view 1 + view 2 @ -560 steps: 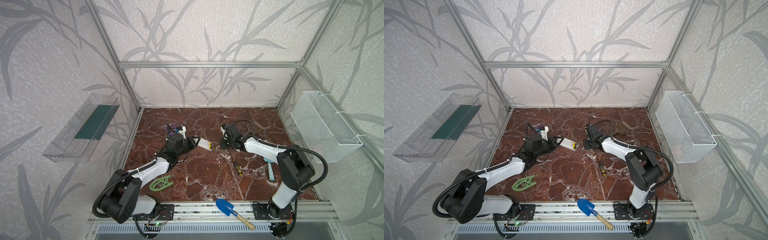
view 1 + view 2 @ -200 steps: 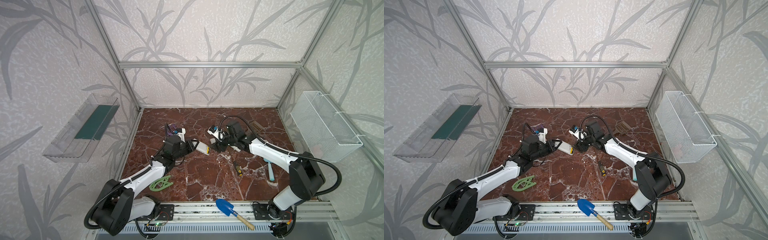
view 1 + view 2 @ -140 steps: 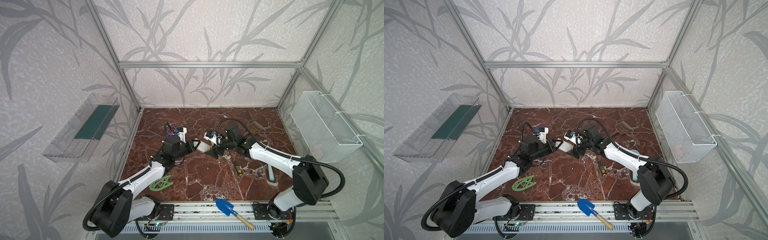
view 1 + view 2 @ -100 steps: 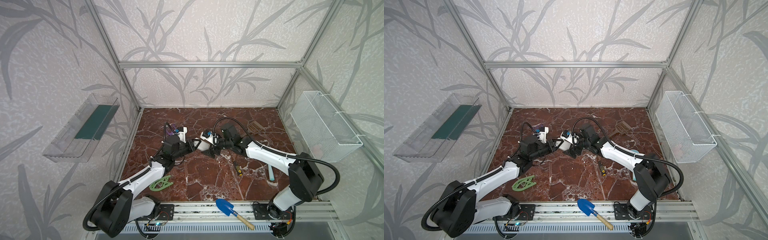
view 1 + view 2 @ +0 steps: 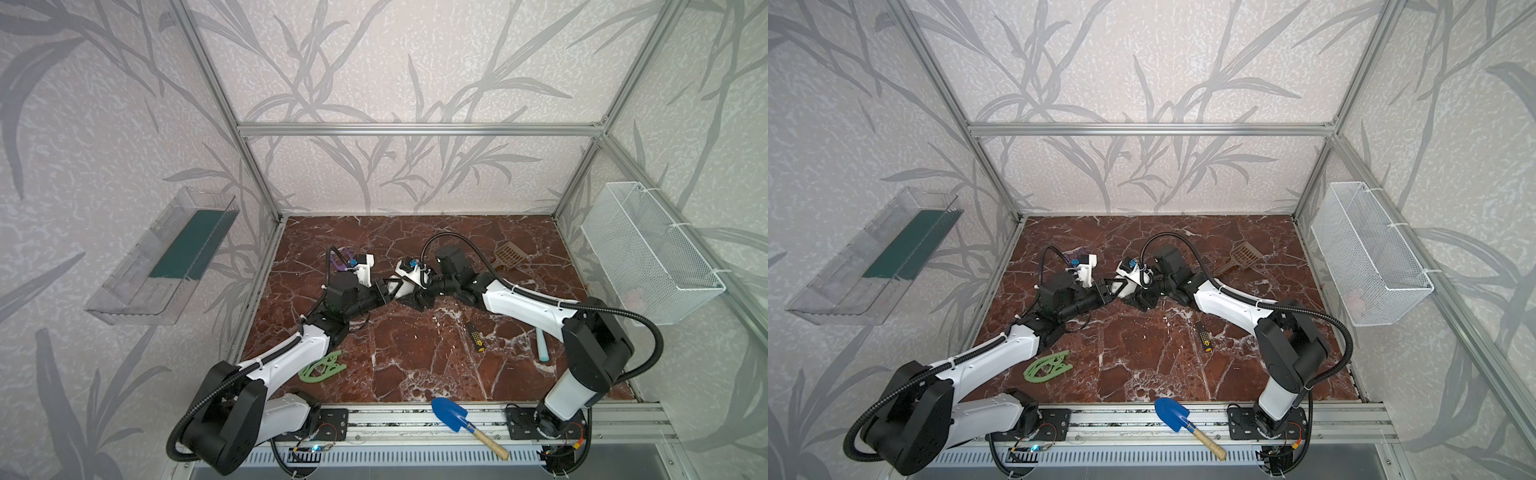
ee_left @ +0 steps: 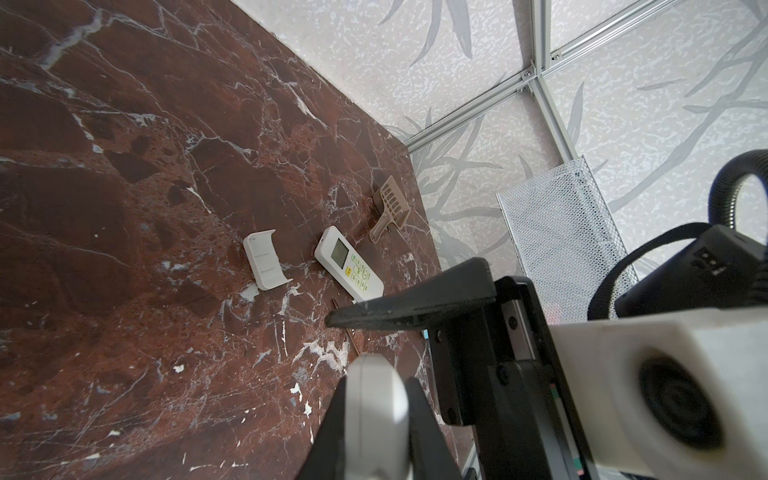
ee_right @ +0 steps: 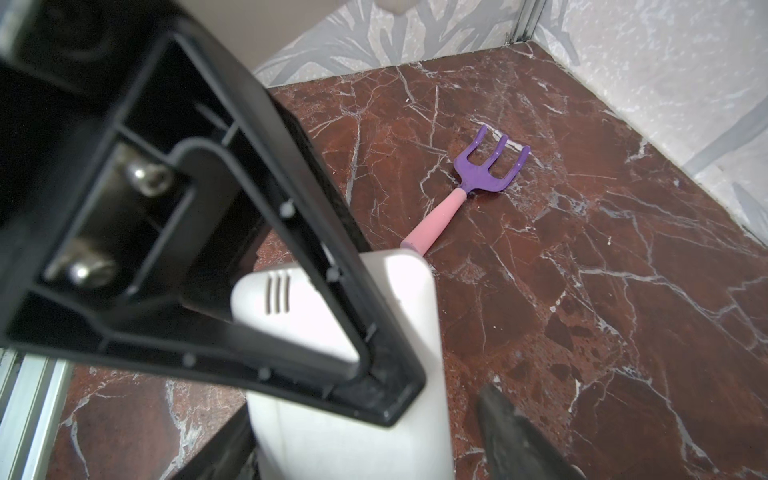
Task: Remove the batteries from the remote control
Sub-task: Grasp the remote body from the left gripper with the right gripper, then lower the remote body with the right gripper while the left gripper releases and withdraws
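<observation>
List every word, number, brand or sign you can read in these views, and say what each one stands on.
No text can be read in any view.
Remote lying on the table: the button marks are too small to read, and the screen shows no legible characters.
Raised remote: only three slots show, with no lettering visible.
Loose white cover: only ridges, no lettering.
Screwdriver: too small to tell.
</observation>
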Available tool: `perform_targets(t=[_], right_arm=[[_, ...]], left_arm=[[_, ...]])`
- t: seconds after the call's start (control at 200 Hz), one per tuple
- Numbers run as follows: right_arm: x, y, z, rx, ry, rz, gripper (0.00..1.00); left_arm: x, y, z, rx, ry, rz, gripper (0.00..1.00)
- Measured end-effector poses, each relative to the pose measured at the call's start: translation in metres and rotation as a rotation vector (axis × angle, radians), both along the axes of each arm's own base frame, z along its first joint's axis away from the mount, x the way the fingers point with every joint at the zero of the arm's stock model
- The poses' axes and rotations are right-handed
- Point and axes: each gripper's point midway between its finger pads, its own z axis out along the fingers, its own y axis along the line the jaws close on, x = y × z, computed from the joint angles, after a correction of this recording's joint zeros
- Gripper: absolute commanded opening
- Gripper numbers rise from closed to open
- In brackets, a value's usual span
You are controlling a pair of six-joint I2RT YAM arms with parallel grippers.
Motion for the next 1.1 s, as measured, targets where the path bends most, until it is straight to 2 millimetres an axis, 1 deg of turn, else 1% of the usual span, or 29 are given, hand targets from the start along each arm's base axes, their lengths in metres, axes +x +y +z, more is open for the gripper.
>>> perform_targets(t=[0.115, 0.215, 0.335, 0.36, 0.39, 0.44, 0.465, 0.54, 0.57, 0.605, 0.64, 0.735, 0.78, 0.88, 0.98, 1.1], right_arm=[[-0.003, 0.004, 0.003, 0.011, -0.005, 0.028, 0.48], [-0.004, 0.005, 0.003, 0.007, -0.006, 0.042, 0.37], [-0.002, 0.009, 0.002, -0.002, 0.0, 0.059, 0.33], [-0.002, 0.009, 0.001, -0.003, 0.001, 0.063, 0.33], [-0.002, 0.01, 0.0, -0.007, 0.003, 0.064, 0.33], [-0.002, 0.01, -0.001, -0.011, 0.0, 0.067, 0.33], [-0.002, 0.009, -0.001, -0.014, 0.0, 0.068, 0.32], [-0.002, 0.008, -0.004, -0.027, -0.006, 0.068, 0.32], [-0.002, 0.007, -0.005, -0.036, -0.009, 0.069, 0.32], [-0.002, 0.006, -0.008, -0.048, -0.013, 0.068, 0.32], [-0.002, 0.003, -0.012, -0.067, -0.015, 0.068, 0.32], [-0.001, -0.003, -0.026, -0.131, -0.023, 0.069, 0.32], [-0.001, -0.006, -0.034, -0.163, -0.023, 0.072, 0.33], [0.0, -0.013, -0.055, -0.24, -0.021, 0.083, 0.33], [0.0, -0.019, -0.08, -0.328, -0.011, 0.12, 0.34], [-0.002, -0.026, -0.104, -0.42, -0.002, 0.176, 0.36]], left_arm=[[0.001, 0.0, 0.002, -0.003, -0.007, 0.005, 0.0], [0.002, 0.001, 0.002, -0.006, -0.005, 0.008, 0.0], [0.004, 0.004, 0.001, 0.0, -0.005, 0.027, 0.0], [0.004, 0.005, 0.0, 0.001, -0.004, 0.029, 0.02], [0.005, 0.005, -0.001, 0.003, -0.002, 0.032, 0.08], [0.004, 0.005, -0.002, 0.004, 0.0, 0.034, 0.25], [0.004, 0.005, -0.002, 0.004, 0.001, 0.035, 0.35], [0.004, 0.007, -0.006, 0.008, 0.014, 0.041, 0.7], [0.004, 0.007, -0.007, 0.012, 0.018, 0.047, 0.82], [0.004, 0.009, -0.01, 0.02, 0.028, 0.054, 0.92], [0.005, 0.011, -0.014, 0.032, 0.043, 0.066, 0.99], [0.005, 0.022, -0.023, 0.066, 0.082, 0.11, 1.0], [0.005, 0.031, -0.027, 0.091, 0.102, 0.146, 1.0], [0.003, 0.051, -0.031, 0.142, 0.12, 0.222, 0.99], [0.0, 0.068, -0.03, 0.188, 0.121, 0.28, 0.99], [-0.002, 0.081, -0.019, 0.22, 0.09, 0.327, 0.99]])
